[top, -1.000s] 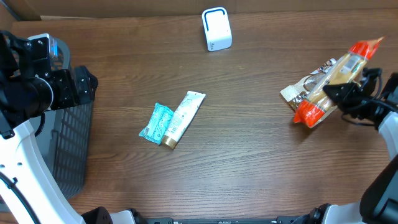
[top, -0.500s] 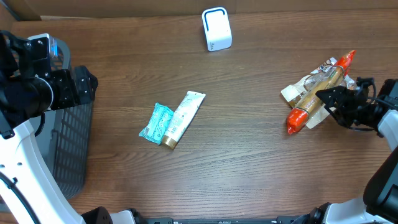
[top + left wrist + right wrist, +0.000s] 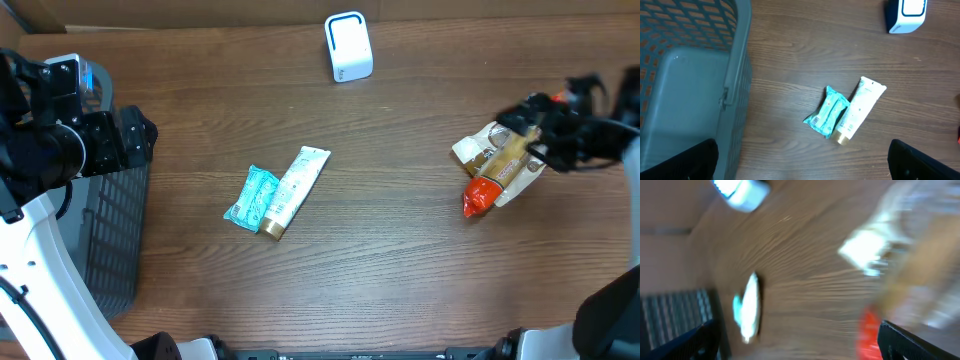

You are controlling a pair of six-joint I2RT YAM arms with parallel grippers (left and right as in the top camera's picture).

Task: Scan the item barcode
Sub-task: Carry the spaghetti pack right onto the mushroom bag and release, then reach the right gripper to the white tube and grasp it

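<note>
Brown wooden surface (image 3: 400, 250), grey mesh basket (image 3: 110, 240) at edge. Orange-tipped clear packet (image 3: 500, 165) now released; left fingers (image 3: 680, 160), right fingers (image 3: 912, 340) spread.

Left arm (image 3: 60, 140), upper left: chunky black joints, white curved link, small blue patch. Left gripper (image 3: 801, 161) tips black. Right arm (image 3: 600, 135) maybe black too, super blurry.

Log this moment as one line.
orange-capped clear plastic packet: on wooden table, unheld | right end effector: open | left end effector: open
</note>
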